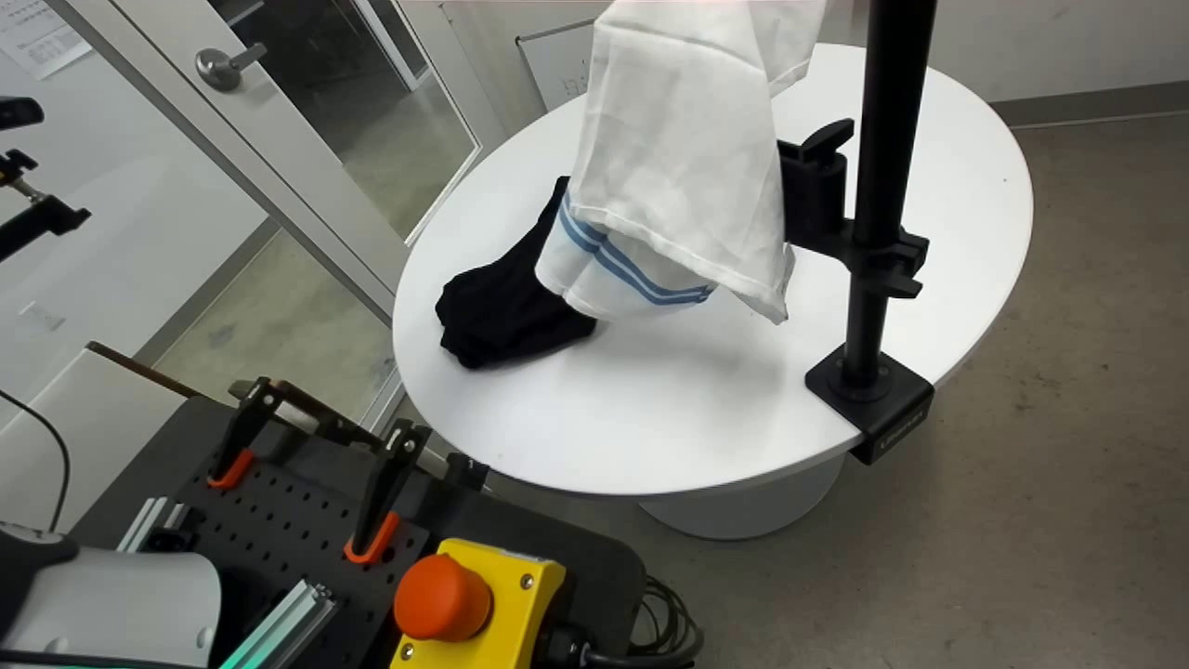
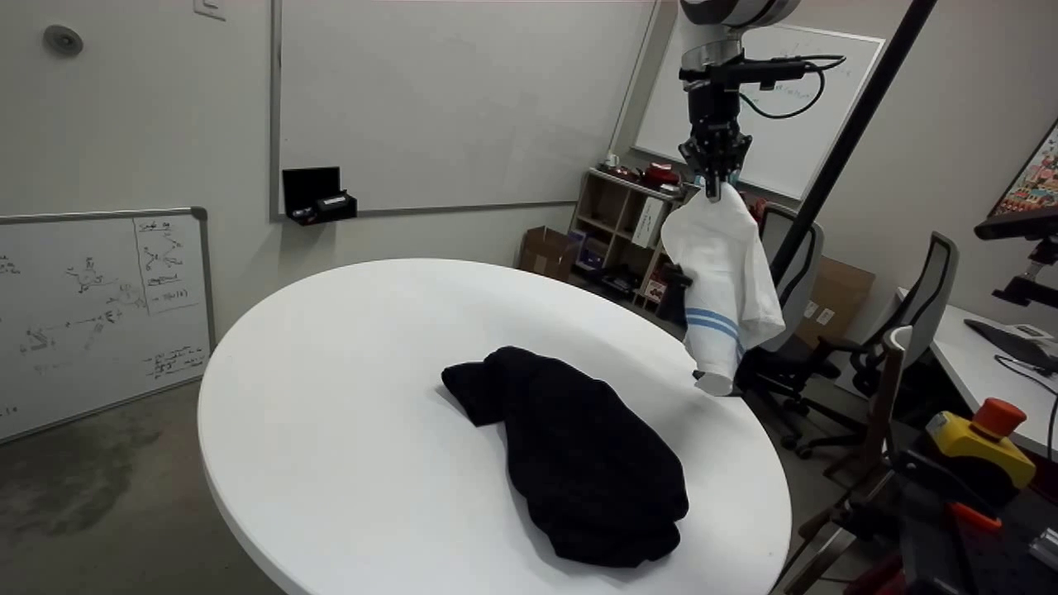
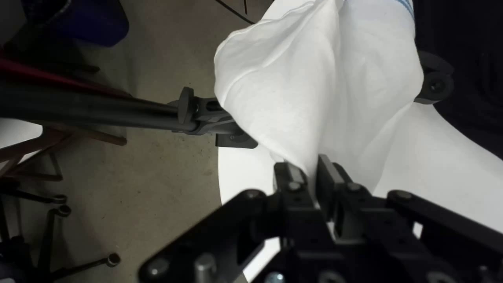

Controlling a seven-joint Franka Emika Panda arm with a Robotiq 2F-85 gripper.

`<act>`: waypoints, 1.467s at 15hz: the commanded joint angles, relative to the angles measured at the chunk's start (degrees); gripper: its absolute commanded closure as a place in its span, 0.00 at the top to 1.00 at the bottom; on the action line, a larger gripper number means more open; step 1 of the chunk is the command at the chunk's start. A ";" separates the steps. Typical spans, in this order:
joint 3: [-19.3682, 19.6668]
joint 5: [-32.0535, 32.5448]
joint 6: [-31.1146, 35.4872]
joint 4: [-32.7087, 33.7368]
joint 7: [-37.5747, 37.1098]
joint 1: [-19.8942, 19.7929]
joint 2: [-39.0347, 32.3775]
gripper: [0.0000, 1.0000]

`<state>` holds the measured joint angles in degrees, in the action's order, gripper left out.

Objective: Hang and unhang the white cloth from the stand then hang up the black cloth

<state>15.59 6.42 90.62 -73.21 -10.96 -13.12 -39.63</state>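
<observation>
My gripper stands narrowly open above the stand, its fingers a little apart. A fold of the white cloth still lies between them, and the right finger's inner face shows beside the fold. In an exterior view the white cloth hangs down from my gripper, blue stripes near its lower end. It covers the middle of the arm of the stand, whose tip shows past its other side; whether the arm bears it I cannot tell. The black cloth lies crumpled on the table.
The stand's pole is clamped at the rim of the round white table. A yellow box with a red button sits on a dark bench beside it. Chairs and a shelf stand behind.
</observation>
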 commanded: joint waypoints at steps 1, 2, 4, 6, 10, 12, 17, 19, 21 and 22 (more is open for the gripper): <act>-0.71 0.31 -5.14 8.70 -1.98 -0.97 -5.13 0.49; -0.73 0.45 -5.63 9.77 -2.15 -0.91 -5.84 0.56; -0.77 0.67 -6.31 11.41 -2.66 -0.67 -6.88 0.71; -0.84 0.98 -6.59 12.52 -2.90 -0.38 -7.65 0.86; -1.29 -0.23 -4.48 10.42 -1.12 0.50 -5.44 1.00; -2.60 -1.45 -3.12 7.38 0.73 0.76 -2.34 1.00; -5.33 -1.36 1.75 -2.83 3.29 1.87 6.67 1.00; -5.56 -0.65 5.67 -8.78 3.03 2.40 10.74 1.00; -5.59 -0.31 8.57 -13.79 2.81 2.54 14.08 1.00; -5.76 -0.22 8.86 -16.68 3.63 2.63 15.94 1.00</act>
<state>10.18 5.69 95.52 -78.87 -8.97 -10.93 -31.08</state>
